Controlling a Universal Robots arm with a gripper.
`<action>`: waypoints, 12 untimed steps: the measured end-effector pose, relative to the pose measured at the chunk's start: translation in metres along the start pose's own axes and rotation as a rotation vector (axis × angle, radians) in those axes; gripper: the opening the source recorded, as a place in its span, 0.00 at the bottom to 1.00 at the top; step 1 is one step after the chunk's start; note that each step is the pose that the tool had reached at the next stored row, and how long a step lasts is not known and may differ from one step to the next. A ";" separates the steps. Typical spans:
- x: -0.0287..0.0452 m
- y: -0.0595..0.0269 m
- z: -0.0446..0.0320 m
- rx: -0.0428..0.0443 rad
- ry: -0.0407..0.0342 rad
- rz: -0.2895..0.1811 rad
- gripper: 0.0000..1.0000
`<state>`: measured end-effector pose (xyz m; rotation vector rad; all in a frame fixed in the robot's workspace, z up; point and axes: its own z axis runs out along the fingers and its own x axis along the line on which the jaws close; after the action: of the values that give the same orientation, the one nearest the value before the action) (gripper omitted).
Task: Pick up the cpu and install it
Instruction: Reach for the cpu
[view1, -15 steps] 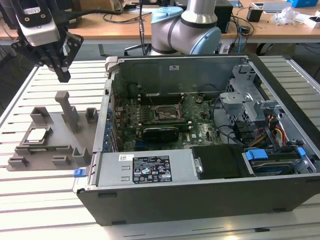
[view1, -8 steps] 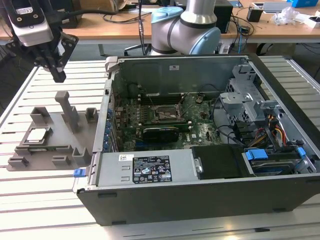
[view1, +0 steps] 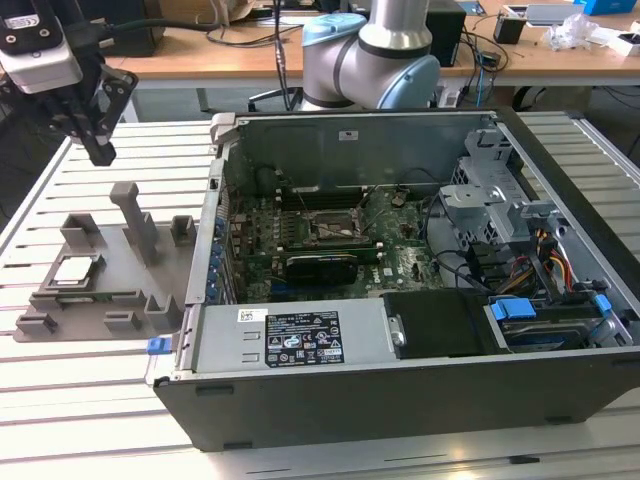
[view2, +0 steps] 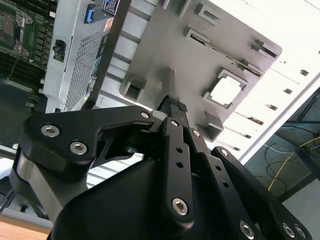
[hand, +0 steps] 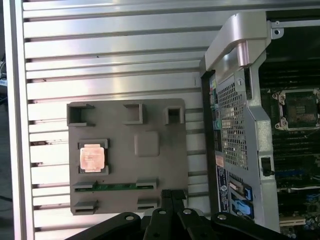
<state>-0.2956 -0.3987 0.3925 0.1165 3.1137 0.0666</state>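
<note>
Trouble from here most likely starts at the grasp: the gripper (view1: 102, 153) hangs above the slatted table's far corner, near the grey fixture tray (view1: 115, 262) but clear of it, with its fingers pressed together and nothing between them. If it came down like that, the closed tips would land on the chip's lid instead of straddling it. The cpu (view1: 77, 270) lies flat in a walled pocket of that tray, on the exterior view's left of the open computer case (view1: 300, 400), well apart from the socket (view1: 330, 226) on the board inside. The pocket's raised corners leave little room beside the chip, so in my judgement fingers placed off-centre could catch a wall, tilt the chip or drag it out askew. In the first wrist view the cpu (hand: 92, 158) shows its pale metal top upward, its sides parallel to the tray's edges. It is near enough square that no long axis stands out, and any corner mark is too small to tell. That matters: seated with the wrong turn, it could harm the socket's contacts.
</note>
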 end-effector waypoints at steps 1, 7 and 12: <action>0.0016 -0.0001 0.0000 0.0000 0.0000 0.000 0.11; 0.0195 0.0004 0.0002 0.0007 -0.0001 0.000 0.11; 0.0319 0.0020 0.0006 0.0015 -0.0001 0.000 0.11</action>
<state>-0.3272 -0.3942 0.3913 0.1167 3.1137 0.0643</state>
